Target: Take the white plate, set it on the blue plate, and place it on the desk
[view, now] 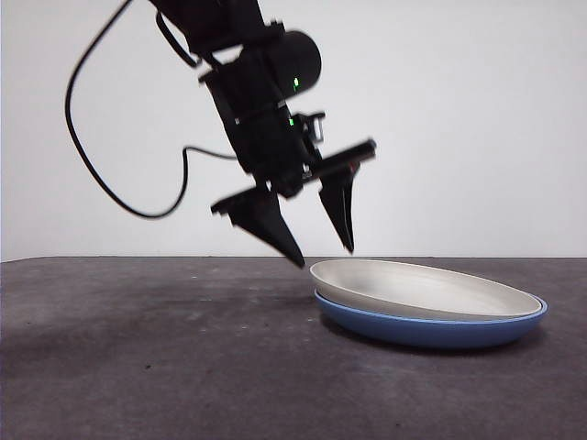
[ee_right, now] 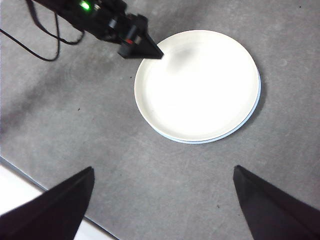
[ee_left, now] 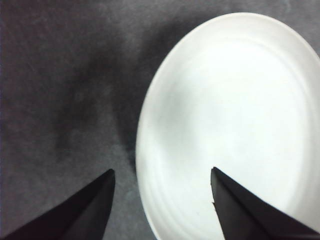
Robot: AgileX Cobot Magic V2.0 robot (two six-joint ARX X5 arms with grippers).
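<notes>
Two plates are sitting stacked on our dark mottled bench [view: 138,367]: the matte cream-white round plate [view: 422,289] nesting in the glossy blue round plate [view: 431,330]. We are holding our left hand [view: 321,247] above its near rim, jaws apart, and the right hand [ee_right: 162,200], also spread, is waiting well back. Stacking looks done; next we are likely moving the left hand away from the plates.

Open surface [view: 138,348] all around the stacked plates. White plate [view: 426,289] sits nested on blue plate [view: 431,328], the only obstacle. Left gripper [view: 323,249] hangs just above the white plate's rim, fingers spread; right gripper [ee_right: 162,200] high, well apart.
</notes>
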